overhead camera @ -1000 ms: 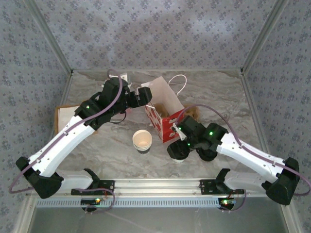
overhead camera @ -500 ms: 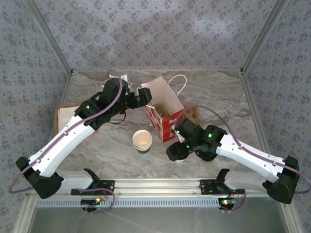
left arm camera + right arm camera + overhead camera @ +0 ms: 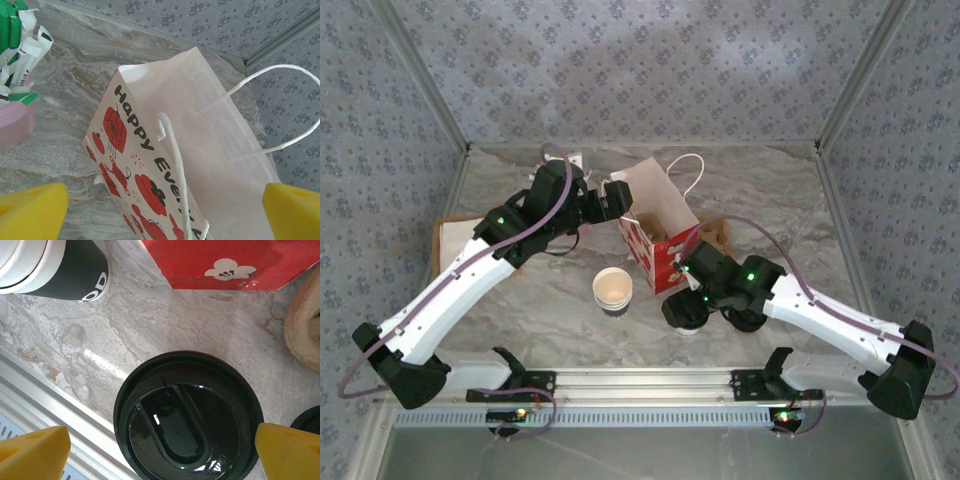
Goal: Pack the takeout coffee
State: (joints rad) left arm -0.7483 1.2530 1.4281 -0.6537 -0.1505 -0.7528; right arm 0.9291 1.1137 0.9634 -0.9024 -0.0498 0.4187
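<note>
The takeout coffee (image 3: 187,432) stands on the marble near the front rail, and I look straight down on its round black lid. My right gripper (image 3: 161,456) hovers above it, open, one yellow fingertip (image 3: 32,455) on each side of the lid and neither touching it. From above, the cup (image 3: 682,319) is mostly hidden under that gripper. The paper bag (image 3: 150,165), printed red and white with "Happy", stands open with its rope handles up. My left gripper (image 3: 162,212) is open just above the bag's rim, holding nothing.
A lidless stack of white cups (image 3: 613,289) stands left of the coffee. A pink cup of sachets (image 3: 15,117) sits left of the bag. A loose black lid (image 3: 307,425) and a cardboard holder (image 3: 302,335) lie to the right. The metal rail (image 3: 55,405) runs close in front.
The right arm has stayed over the lidded cup. The left arm and the bag have not moved.
</note>
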